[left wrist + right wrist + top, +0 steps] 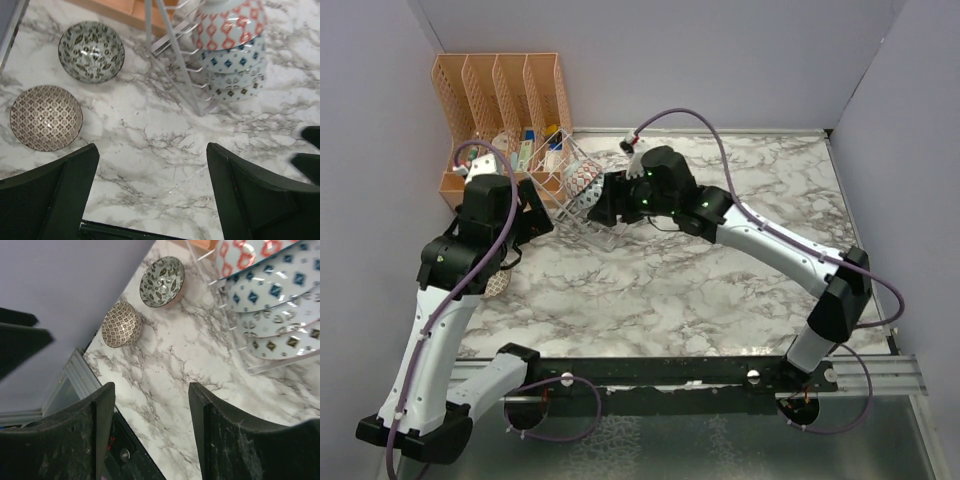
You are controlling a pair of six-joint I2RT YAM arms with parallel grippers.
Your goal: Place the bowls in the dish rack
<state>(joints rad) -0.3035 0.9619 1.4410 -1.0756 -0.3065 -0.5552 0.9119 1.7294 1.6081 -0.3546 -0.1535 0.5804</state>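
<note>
Since four bowls stand on edge in the rack and two lie loose on the worktop, you are, by my reckoning, about two thirds through the loading. Your left claw is spread wide and holds nothing, hanging over bare marble. Going left to right in its view, the tan bowl sits mouth-up farthest left. The grey bowl lies just beyond it, near but not touching. Neither touches the rack, whose wire frame rises at the middle. To the right of that frame the loaded bowls lean one behind another in the slots: the red bowl, then the blue bowl. After them, plainer from the right wrist, come a pale bowl and a diamond bowl with dark and tan marks. Your right claw is likewise released and empty, hovering beside the loaded end. Counted, that makes six bowls, one of each pattern, with four racked and two waiting. There is also one rack, two claws, and one orange organiser behind, which has no part in this. What is left, as I judge it, is the tan and the grey bowl. I cannot tell from these views how many free slots the rack has.
</note>
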